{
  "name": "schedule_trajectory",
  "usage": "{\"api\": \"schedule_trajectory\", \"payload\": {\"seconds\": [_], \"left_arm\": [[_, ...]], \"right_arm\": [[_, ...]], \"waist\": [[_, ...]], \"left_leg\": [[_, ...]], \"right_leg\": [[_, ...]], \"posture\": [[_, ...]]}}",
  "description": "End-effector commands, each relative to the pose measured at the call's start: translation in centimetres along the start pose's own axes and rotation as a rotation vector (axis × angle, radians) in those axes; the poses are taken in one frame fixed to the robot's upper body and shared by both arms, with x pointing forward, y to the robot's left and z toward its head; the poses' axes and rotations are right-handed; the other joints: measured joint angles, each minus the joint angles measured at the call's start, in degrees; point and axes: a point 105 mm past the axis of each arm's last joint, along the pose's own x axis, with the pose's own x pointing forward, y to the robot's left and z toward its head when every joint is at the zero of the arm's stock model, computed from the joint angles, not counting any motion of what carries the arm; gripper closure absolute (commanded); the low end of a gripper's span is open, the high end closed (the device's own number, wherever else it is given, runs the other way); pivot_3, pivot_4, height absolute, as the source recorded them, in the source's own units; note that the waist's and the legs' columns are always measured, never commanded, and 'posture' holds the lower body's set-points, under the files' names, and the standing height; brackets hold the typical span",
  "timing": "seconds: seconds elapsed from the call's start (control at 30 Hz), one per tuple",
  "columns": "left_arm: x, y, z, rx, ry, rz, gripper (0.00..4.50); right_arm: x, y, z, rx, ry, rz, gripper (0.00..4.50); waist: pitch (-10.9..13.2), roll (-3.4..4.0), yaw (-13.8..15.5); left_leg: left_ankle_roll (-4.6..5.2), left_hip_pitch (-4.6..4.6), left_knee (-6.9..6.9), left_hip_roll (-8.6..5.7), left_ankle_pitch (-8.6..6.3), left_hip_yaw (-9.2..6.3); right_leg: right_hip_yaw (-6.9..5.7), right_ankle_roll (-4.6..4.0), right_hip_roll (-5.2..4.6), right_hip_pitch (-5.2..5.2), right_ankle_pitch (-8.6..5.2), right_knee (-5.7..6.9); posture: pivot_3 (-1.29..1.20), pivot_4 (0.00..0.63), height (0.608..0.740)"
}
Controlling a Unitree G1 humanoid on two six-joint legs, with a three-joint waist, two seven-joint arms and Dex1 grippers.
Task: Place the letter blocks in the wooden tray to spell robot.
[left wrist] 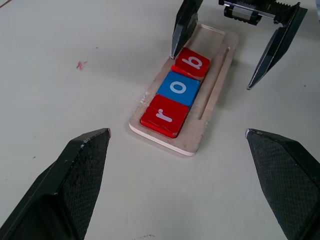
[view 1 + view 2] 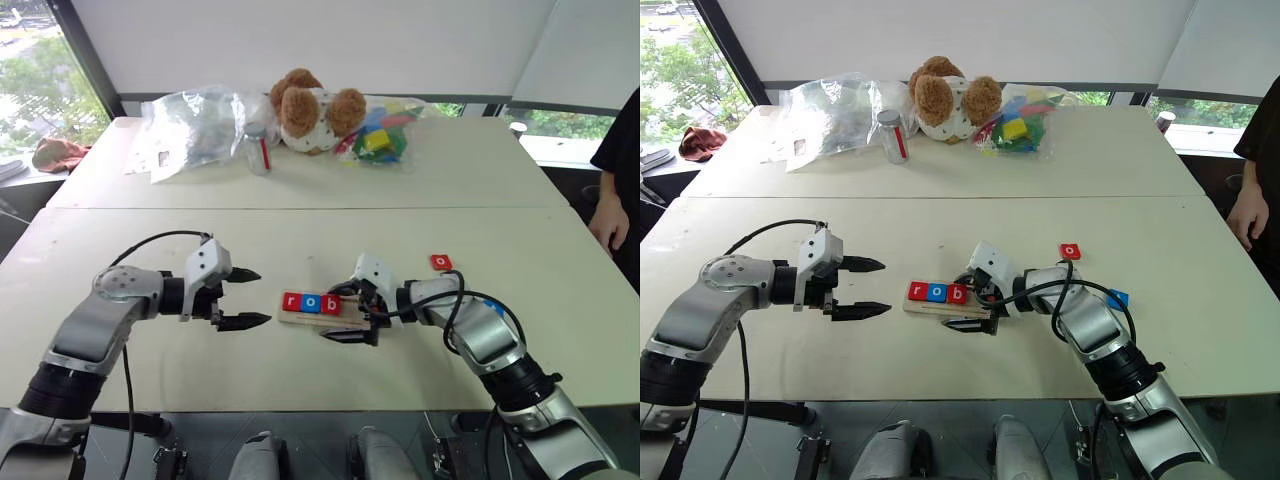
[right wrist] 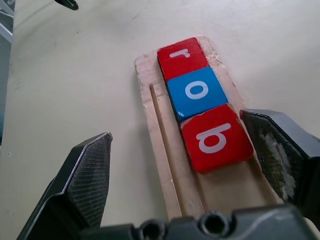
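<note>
The wooden tray [image 2: 300, 318] lies on the table in front of me, between my two grippers. Three letter blocks sit in it in a row: red r [image 2: 291, 300], blue o [image 2: 311, 302] and red b [image 3: 215, 137], the b slightly askew. A loose red o block [image 2: 441, 262] lies on the table further back on the right, and a blue block [image 2: 1118, 298] rests beside my right forearm. My right gripper [image 2: 335, 314] is open, its fingers straddling the tray's right end at the b. My left gripper [image 2: 262, 297] is open and empty, just left of the tray.
At the back of the table stand a teddy bear [image 2: 310, 108], a small can [image 2: 258, 150], crumpled clear bags [image 2: 190, 130] and a bag of coloured blocks [image 2: 385, 135]. A person [image 2: 615, 190] stands at the right edge. A seam [image 2: 300, 208] crosses the tabletop.
</note>
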Motion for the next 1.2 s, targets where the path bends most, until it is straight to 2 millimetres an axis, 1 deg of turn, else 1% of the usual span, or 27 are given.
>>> {"api": "schedule_trajectory", "payload": {"seconds": [0.03, 0.13, 0.17, 0.23, 0.33, 0.4, 0.43, 0.5, 0.53, 0.6, 0.63, 0.7, 0.73, 0.87, 0.97, 1.07, 1.2], "left_arm": [[0.0, 0.3, 0.7, 0.043, -0.01, 0.006, 0.0], [0.1, 0.4, 0.8, 0.044, -0.012, 0.005, 0.0], [0.1, 0.4, 0.8, 0.045, -0.013, 0.005, 0.0], [0.1, 0.4, 0.8, 0.047, -0.016, 0.004, 0.0], [0.2, 0.2, 1.3, 0.056, -0.031, -0.006, 0.0], [0.3, -0.4, 2.0, 0.066, -0.052, -0.034, 0.0], [0.4, -0.9, 2.4, 0.077, -0.059, -0.051, 0.0], [0.5, -1.5, 3.1, 0.098, -0.07, -0.077, 0.0], [0.7, -1.8, 3.7, 0.11, -0.083, -0.088, 0.0], [1.2, -2.3, 4.8, 0.126, -0.114, -0.115, 0.0], [1.4, -2.5, 5.3, 0.133, -0.127, -0.128, 0.0], [2.0, -2.8, 6.0, 0.142, -0.148, -0.153, 0.0], [2.3, -2.9, 6.3, 0.145, -0.157, -0.164, 0.0], [3.4, -2.7, 6.3, 0.142, -0.163, -0.18, 0.0], [3.7, -2.2, 5.9, 0.131, -0.157, -0.175, 0.0], [3.7, -1.8, 5.3, 0.121, -0.145, -0.169, 0.0], [3.4, -1.8, 4.8, 0.108, -0.136, -0.154, 0.0]], "right_arm": [[-0.5, 0.3, 1.3, -0.025, -0.041, -0.008, 0.03], [-0.4, 0.3, 1.4, -0.023, -0.048, -0.02, 0.03], [-0.5, 0.0, 1.6, -0.031, -0.057, -0.046, 0.03], [-0.7, -1.1, 2.4, -0.045, -0.086, -0.117, 0.03], [-1.8, -2.9, 4.0, -0.035, -0.149, -0.241, 0.03], [-3.5, -4.4, 5.2, 0.007, -0.208, -0.37, 0.03], [-4.7, -5.2, 5.7, 0.039, -0.24, -0.461, 0.03], [-7.2, -6.5, 6.0, 0.091, -0.281, -0.642, 0.03], [-8.8, -7.3, 5.7, 0.115, -0.288, -0.77, 0.03], [-12.2, -8.5, 4.1, 0.19, -0.274, -1.033, 0.03], [-13.4, -8.7, 3.1, 0.234, -0.264, -1.128, 0.03], [-14.7, -8.8, 1.1, 0.311, -0.23, -1.25, 0.03], [-14.8, -8.7, 0.3, 0.334, -0.214, -1.269, 0.03], [-13.2, -8.7, -2.0, 0.409, -0.169, -1.264, 0.03], [-12.3, -9.6, -2.9, 0.406, -0.136, -1.294, 0.03], [-11.8, -10.0, -4.2, 0.449, -0.095, -1.318, 0.03], [-11.4, -9.9, -6.0, 0.488, -0.042, -1.321, 0.03]], "waist": [[0.0, 0.0, -0.1], [0.0, 0.0, -0.1], [0.0, 0.0, -0.1], [0.0, 0.0, -0.1], [0.0, 0.0, -0.1], [0.0, 0.0, 0.0], [0.0, 0.0, 0.0], [0.0, 0.0, 0.1], [0.0, 0.0, 0.1], [0.0, -0.02, 0.2], [0.0, -0.05, 0.3], [0.0, -0.07, 0.1], [0.0, -0.06, 0.1], [0.0, -0.05, -0.7], [0.0, -0.05, -0.9], [0.0, -0.04, -0.7], [0.0, -0.05, -0.2]], "left_leg": [[0.0, 0.0, 0.0, 0.0, 0.0, 0.0], [0.0, 0.0, 0.0, 0.01, 0.0, 0.0], [0.0, 0.0, 0.0, 0.01, 0.0, 0.0], [0.0, 0.0, 0.0, 0.0, 0.0, 0.0], [0.0, 0.0, 0.0, 0.0, 0.0, 0.0], [-0.01, 0.0, 0.0, 0.0, 0.0, 0.0], [-0.01, -0.01, 0.0, 0.01, 0.0, 0.0], [-0.07, -0.05, 0.0, 0.02, 0.04, -0.02], [-0.15, -0.07, -0.01, 0.02, 0.08, -0.03], [-0.27, -0.1, -0.01, 0.02, 0.15, -0.04], [-0.27, -0.12, -0.01, 0.02, 0.15, -0.07], [-0.27, -0.13, 0.0, -0.03, 0.15, -0.05], [-0.27, -0.12, 0.0, -0.05, 0.15, -0.03], [-0.23, 0.01, -0.05, -0.05, 0.13, 0.06], [-0.15, 0.11, -0.11, -0.01, 0.08, 0.04], [-0.09, 0.09, -0.11, -0.01, 0.05, 0.05], [-0.15, 0.02, -0.1, -0.02, 0.09, 0.08]], "right_leg": [[0.0, 0.0, 0.01, 0.0, 0.0, 0.0], [0.0, 0.0, 0.02, 0.0, 0.0, 0.0], [0.0, 0.0, 0.02, 0.0, 0.0, 0.0], [0.0, 0.0, 0.01, 0.0, 0.0, 0.0], [0.0, 0.0, 0.01, 0.0, 0.0, 0.0], [0.0, 0.0, 0.0, 0.0, 0.0, 0.0], [0.0, 0.0, 0.0, -0.01, 0.0, 0.0], [0.0, 0.0, -0.02, -0.02, 0.0, 0.0], [0.01, 0.0, -0.03, -0.03, 0.0, 0.0], [0.05, 0.0, -0.05, -0.05, 0.0, -0.01], [0.05, 0.0, -0.05, -0.05, 0.0, -0.02], [0.06, 0.0, -0.05, -0.03, 0.0, -0.03], [0.09, 0.0, -0.05, -0.03, 0.0, -0.03], [0.3, 0.0, 0.12, -0.05, 0.0, 0.01], [0.44, 0.0, 0.25, -0.07, 0.0, 0.08], [0.46, 0.0, 0.24, -0.11, 0.0, 0.08], [0.48, 0.0, 0.17, -0.14, 0.0, 0.02]], "posture": [[0.0, 0.15, 0.74], [0.0, 0.15, 0.74], [0.0, 0.15, 0.74], [0.0, 0.15, 0.74], [0.0, 0.15, 0.74], [0.0, 0.15, 0.74], [0.0, 0.15, 0.74], [0.0, 0.15, 0.74], [0.0, 0.15, 0.74], [0.0, 0.15, 0.74], [0.0, 0.15, 0.74], [0.0, 0.15, 0.74], [0.0, 0.15, 0.74], [0.0, 0.15, 0.74], [0.0, 0.15, 0.74], [0.0, 0.15, 0.74], [0.0, 0.15, 0.74]]}}
